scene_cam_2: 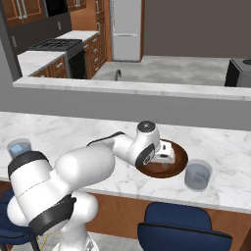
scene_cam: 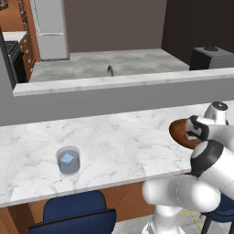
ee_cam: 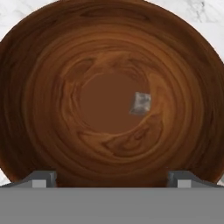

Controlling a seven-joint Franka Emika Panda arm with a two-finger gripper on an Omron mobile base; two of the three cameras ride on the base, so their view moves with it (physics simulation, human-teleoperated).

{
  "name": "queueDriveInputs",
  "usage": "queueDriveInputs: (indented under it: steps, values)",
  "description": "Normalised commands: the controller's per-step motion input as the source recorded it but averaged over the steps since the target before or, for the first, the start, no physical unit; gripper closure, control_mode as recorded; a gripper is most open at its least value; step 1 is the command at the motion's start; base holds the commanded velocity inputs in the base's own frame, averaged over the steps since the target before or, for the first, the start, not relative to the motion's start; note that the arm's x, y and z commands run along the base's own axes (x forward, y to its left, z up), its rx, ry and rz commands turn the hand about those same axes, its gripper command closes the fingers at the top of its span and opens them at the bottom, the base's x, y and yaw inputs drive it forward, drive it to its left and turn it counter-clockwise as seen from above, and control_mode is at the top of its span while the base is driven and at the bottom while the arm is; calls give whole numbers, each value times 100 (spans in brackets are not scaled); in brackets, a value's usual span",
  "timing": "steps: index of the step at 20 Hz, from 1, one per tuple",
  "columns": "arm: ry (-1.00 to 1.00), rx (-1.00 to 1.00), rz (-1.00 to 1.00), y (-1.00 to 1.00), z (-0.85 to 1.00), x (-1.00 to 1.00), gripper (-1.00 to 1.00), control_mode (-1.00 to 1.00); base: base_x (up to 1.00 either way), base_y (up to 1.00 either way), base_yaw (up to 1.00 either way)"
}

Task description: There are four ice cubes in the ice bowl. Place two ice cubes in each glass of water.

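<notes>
**Gripper poised over the ice bowl, one cube left inside**

Gripper (ee_cam: 112, 178) held directly above the ice bowl (ee_cam: 52, 65), fingertips (ee_cam: 41, 178) spread wide apart with nothing between them, presumably to straddle the last ice cube (ee_cam: 141, 103). Cube lying straight ahead of the tips, slightly right of centre on the bowl floor; pale, greyish, translucent, edges blurred. Far glass (scene_cam: 69, 160) well off to the tool's left, holding a blue cube (scene_cam: 66, 158). Near glass (scene_cam_2: 197, 175) just right of the bowl; contents possibly ice, too faint to count.
</notes>
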Motion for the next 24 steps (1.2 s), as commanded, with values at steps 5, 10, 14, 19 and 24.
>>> queueDriveInputs:
  steps: [5,10,14,19,24]
  values:
    - [0,0,0,-6,-14,20,-100,-100,0,0,0]
    - [0,0,0,-6,-6,20,-100,-100,0,0,0]
    - [0,0,0,-17,0,15,-100,-100,0,0,0]
    - [0,0,0,-17,-7,14,-100,-100,0,0,0]
    - [0,0,0,-11,-15,14,-100,-100,0,0,0]
